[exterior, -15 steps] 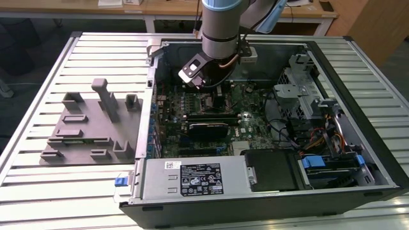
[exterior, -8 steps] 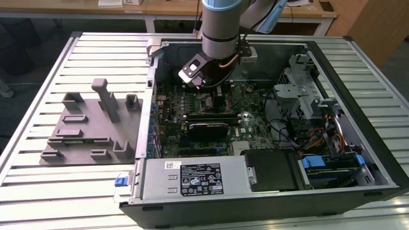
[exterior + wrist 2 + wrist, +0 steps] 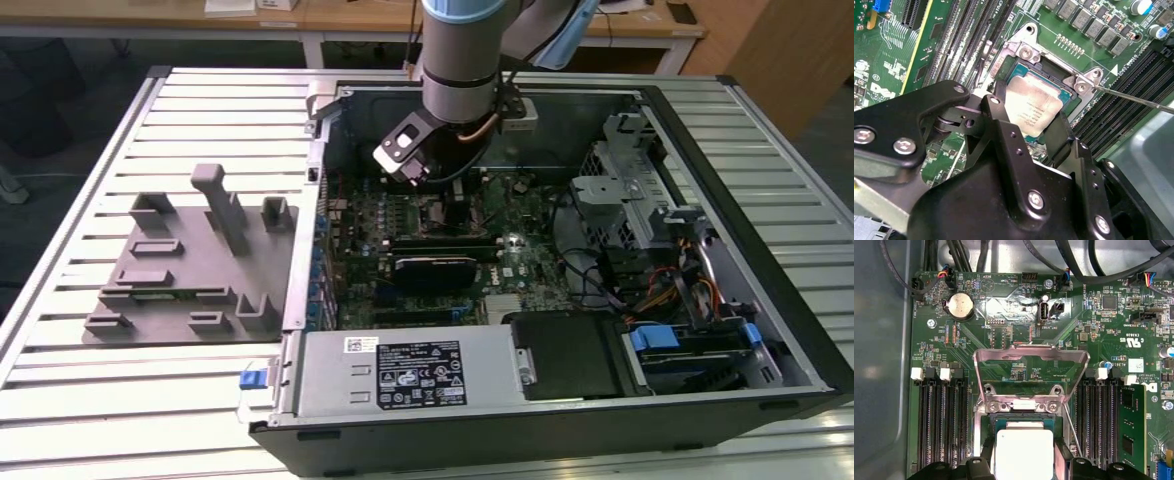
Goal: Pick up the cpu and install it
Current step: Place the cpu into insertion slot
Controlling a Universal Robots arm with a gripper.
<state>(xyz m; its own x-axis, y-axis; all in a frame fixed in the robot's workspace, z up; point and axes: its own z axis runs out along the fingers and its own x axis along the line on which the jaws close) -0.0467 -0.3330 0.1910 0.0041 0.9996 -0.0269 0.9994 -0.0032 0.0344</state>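
On the slatted table (image 3: pixel 80 400), in the open case (image 3: pixel 534 442), we see the gripper (image 3: pixel 1029 120) clamping the cpu (image 3: pixel 1032 104) by its sides; the first wrist view adds the raised socket frame (image 3: pixel 1031 356).

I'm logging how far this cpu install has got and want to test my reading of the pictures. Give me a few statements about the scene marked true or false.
1. The small silvery-grey square cpu lies at the socket on the green motherboard, with the black gripper right at it. True.
2. The socket's silvery metal load plate is folded down over the cpu. False: it stands hinged open and the cpu's top is uncovered.
3. The large grey plastic fixture with upright blocks sits inside the open computer case. False: it rests on the slatted metal table, on the exterior view's left of the case.
4. A round silvery coin battery sits on the motherboard. True.
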